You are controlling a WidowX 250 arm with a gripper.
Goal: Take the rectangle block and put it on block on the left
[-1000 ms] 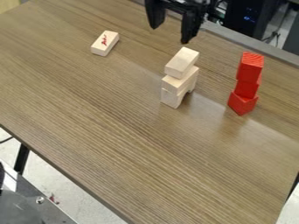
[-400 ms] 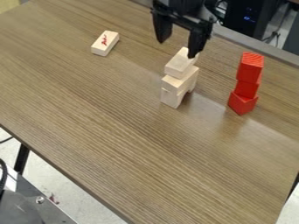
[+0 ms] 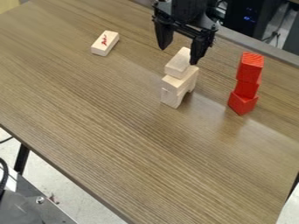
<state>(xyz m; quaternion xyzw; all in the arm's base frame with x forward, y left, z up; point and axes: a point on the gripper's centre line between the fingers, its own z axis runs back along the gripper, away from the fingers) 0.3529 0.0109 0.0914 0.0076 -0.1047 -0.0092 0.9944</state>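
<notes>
Lowering and drifting slightly right since the earlier frames, the black gripper is hanging open at far center, its fingers standing apart over the top block. That rectangular block is resting on the pale stack, its right side partly passing behind one finger. To the right, three red blocks are standing one on another, the bottom one sitting at an angle. Far left, the marked block is lying flat on the table.
</notes>
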